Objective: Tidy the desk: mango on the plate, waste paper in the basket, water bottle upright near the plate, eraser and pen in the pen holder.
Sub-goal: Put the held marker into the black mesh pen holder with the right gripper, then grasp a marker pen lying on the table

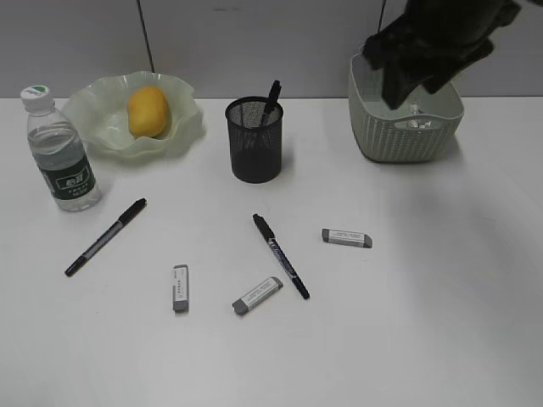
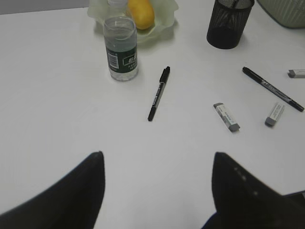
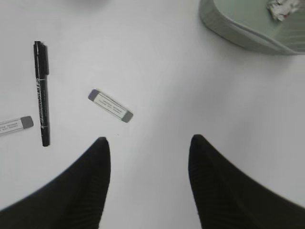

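Counting outward from the pen holder (image 1: 254, 140), itself the only one: three pens, one standing inside the pen holder (image 1: 272, 95), one lying front-left of it (image 1: 106, 236), one lying just in front of it (image 1: 281, 256). Three erasers, all in front of the holder: front-left (image 1: 180, 287), straight ahead (image 1: 257, 295), front-right (image 1: 346, 238). One mango (image 1: 148, 110), on the one plate (image 1: 182, 119) to the holder's left. One water bottle (image 1: 60, 153) farther left. One basket (image 1: 405, 127) to the holder's right, with one waste paper wad (image 3: 282, 8) inside
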